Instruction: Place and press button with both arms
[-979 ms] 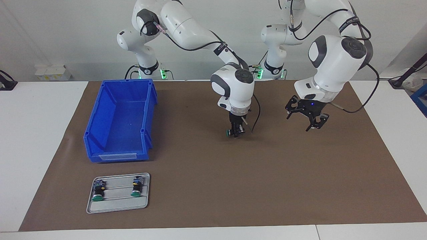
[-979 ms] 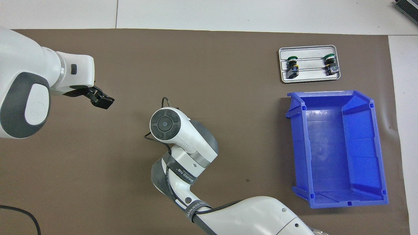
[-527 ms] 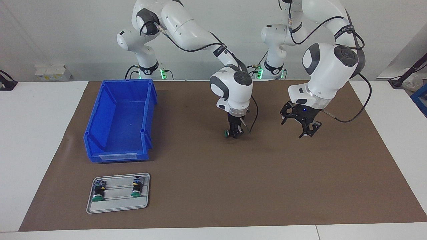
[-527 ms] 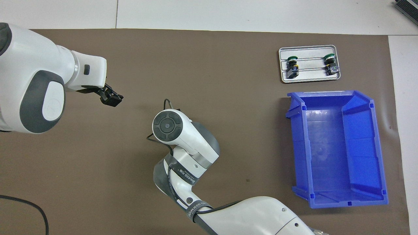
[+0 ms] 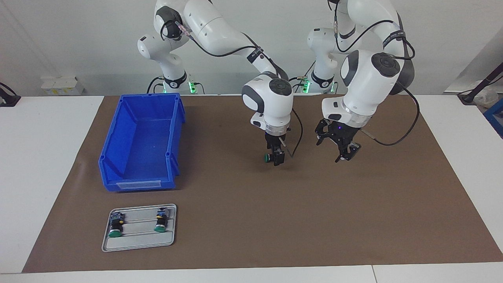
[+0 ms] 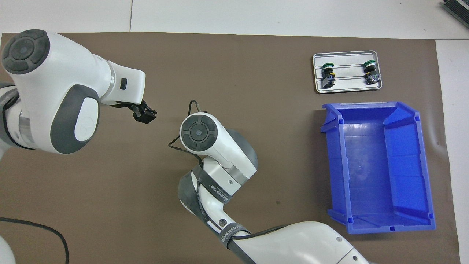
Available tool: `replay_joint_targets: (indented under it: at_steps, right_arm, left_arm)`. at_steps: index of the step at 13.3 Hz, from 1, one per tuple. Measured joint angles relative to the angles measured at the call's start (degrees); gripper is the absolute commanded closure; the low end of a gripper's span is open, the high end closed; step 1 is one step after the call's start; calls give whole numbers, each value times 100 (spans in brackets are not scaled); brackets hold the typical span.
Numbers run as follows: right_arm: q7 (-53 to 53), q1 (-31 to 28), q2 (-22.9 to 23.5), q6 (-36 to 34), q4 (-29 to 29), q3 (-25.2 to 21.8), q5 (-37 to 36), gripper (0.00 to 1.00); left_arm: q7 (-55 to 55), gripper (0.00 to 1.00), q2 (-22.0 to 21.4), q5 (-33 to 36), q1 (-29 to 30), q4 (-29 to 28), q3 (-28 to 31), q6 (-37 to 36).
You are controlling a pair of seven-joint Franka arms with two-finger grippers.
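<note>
The button [image 5: 268, 158] lies low at the brown mat [image 5: 275, 220] near the table's middle, its green cap pointing toward the right arm's end. My right gripper [image 5: 276, 154] stands straight down right on it; whether it grips the button cannot be told. In the overhead view the right arm's wrist [image 6: 199, 132] hides both. My left gripper [image 5: 335, 147] hangs open and empty over the mat beside the button, toward the left arm's end, and it also shows in the overhead view as the left gripper [image 6: 144, 114].
A blue bin [image 5: 135, 184] stands toward the right arm's end, and in the overhead view the bin [image 6: 381, 106] looks empty. Farther from the robots, a grey tray [image 5: 137, 243] holds two more green-capped buttons [image 5: 115, 227] [image 5: 160, 222]; the tray [image 6: 348, 87] also shows overhead.
My left arm has swung in toward the button and the right gripper. The right wrist has lifted slightly while the button stays low at the mat.
</note>
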Motion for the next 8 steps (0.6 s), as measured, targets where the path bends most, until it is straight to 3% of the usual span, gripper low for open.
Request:
replay_joint_targets:
  at_steps: [5,8]
  right_arm:
    - [-861,-578,-1011,-6,-859,-3,1,6]
    - [-1292,-982,-1364,-23,-1084,-9,0,6]
  left_arm:
    - [45,16,261,245,-434,1,-1,192]
    - [43,16,496,337,-902,2,2,379]
